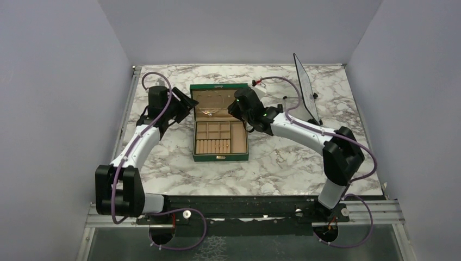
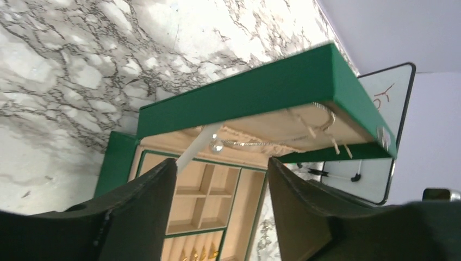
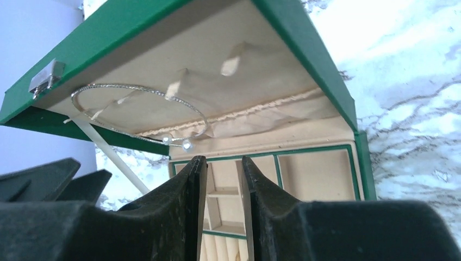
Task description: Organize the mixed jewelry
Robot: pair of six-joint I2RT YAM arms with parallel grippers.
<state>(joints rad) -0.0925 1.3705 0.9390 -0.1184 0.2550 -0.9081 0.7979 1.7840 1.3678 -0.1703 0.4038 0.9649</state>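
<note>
Silvery loop (image 3: 186,144) hangs in the lid (image 3: 261,92) just above my right claw (image 3: 224,160), which is narrow and empty. Left claw (image 2: 222,163) wide. Looks nearly done.

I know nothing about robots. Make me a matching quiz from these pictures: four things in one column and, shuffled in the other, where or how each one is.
Things
1. silvery loop
2. left gripper
3. right gripper
4. white board

Places or states
A. stands on edge, to the right of the green box
B. fingers wide apart, nothing between them
C. hangs against the inside of the raised lid
D. fingers with only a narrow gap between them

Pairs: 1-C, 2-B, 3-D, 4-A
</note>
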